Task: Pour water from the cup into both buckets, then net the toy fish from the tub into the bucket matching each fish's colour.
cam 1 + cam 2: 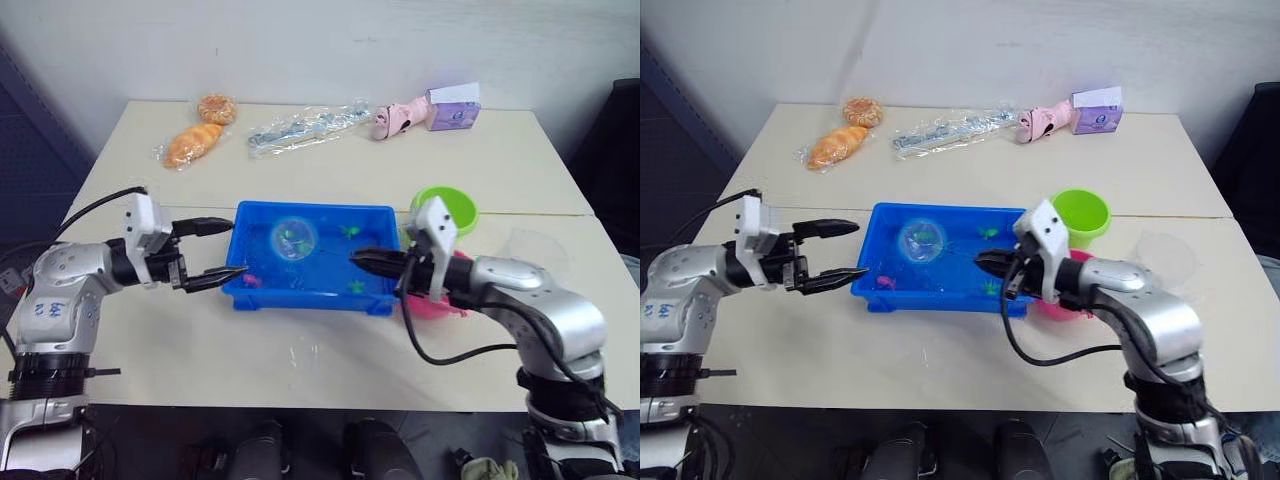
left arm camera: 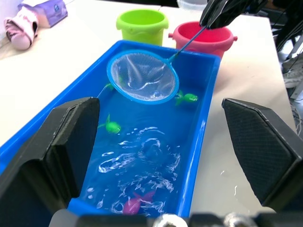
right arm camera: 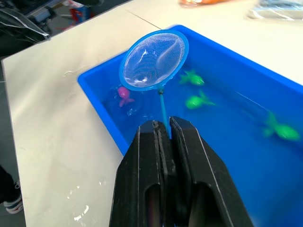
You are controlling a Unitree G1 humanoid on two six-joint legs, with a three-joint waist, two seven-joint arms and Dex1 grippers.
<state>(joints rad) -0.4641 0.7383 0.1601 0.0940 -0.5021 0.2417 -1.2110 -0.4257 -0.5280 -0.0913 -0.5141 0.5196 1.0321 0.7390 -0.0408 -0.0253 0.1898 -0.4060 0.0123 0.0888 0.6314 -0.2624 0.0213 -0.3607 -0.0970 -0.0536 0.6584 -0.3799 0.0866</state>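
The right gripper pinched the net by its stick, hoop hanging mid-frame, pink fish just lower-left; the left gripper gaped empty.

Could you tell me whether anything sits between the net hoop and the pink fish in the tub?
Nothing visible does. The net hangs above open water in the tub, held by the right gripper; the pink fish lies just below its rim.

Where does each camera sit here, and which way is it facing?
Left and right eye views: on the head, looking down over the table; both arms show, tub between them.
Left wrist view: on the left arm, between the left gripper's open fingers, along the tub toward the green bucket and pink bucket.
Right wrist view: behind the right gripper, shut on the net.
Shared: tub, net, fish.
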